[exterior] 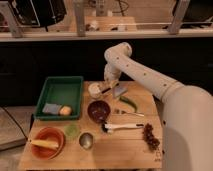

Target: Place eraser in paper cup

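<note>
The small cream-white paper cup point(94, 90) stands upright at the back of the wooden table point(125, 150), just right of the green tray. My gripper point(107, 88) hangs well above the table, to the cup's right, with the white arm point(145, 75) reaching in from the right. A small pale grey-blue flat piece point(120, 91), possibly the eraser, lies on the table just right of the gripper. I cannot tell whether the gripper holds anything.
A green tray point(60, 85) at the left holds a grey sponge point(50, 108) and a yellow piece point(65, 110). In front are a dark maroon bowl point(98, 111), pale green cup point(72, 131), steel cup point(86, 140), orange bowl point(47, 143), green pepper point(128, 103), white-handled brush point(122, 127) and grapes point(150, 137).
</note>
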`<action>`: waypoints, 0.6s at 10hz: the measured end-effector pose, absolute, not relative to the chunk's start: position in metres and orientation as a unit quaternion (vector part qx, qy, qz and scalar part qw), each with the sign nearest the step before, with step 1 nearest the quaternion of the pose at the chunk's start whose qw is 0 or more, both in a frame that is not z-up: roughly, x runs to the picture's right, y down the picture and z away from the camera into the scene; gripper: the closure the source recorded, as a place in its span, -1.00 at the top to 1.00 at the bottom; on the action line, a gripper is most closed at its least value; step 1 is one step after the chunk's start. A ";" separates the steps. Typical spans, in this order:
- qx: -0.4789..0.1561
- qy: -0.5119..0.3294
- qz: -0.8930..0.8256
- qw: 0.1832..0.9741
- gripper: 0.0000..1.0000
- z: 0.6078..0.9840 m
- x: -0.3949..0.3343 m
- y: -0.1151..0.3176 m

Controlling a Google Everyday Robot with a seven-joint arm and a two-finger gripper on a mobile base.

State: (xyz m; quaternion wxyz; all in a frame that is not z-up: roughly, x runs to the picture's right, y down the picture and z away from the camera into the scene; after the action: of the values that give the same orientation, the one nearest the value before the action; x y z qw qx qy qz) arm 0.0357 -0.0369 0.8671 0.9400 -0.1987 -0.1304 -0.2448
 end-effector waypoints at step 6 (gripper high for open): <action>-0.187 -0.164 -0.340 0.907 -1.00 0.843 0.004 -0.040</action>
State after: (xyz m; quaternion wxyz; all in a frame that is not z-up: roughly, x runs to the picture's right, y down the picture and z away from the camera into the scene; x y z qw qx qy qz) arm 0.0037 -0.0397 0.8428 0.9070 -0.1866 -0.1642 -0.3399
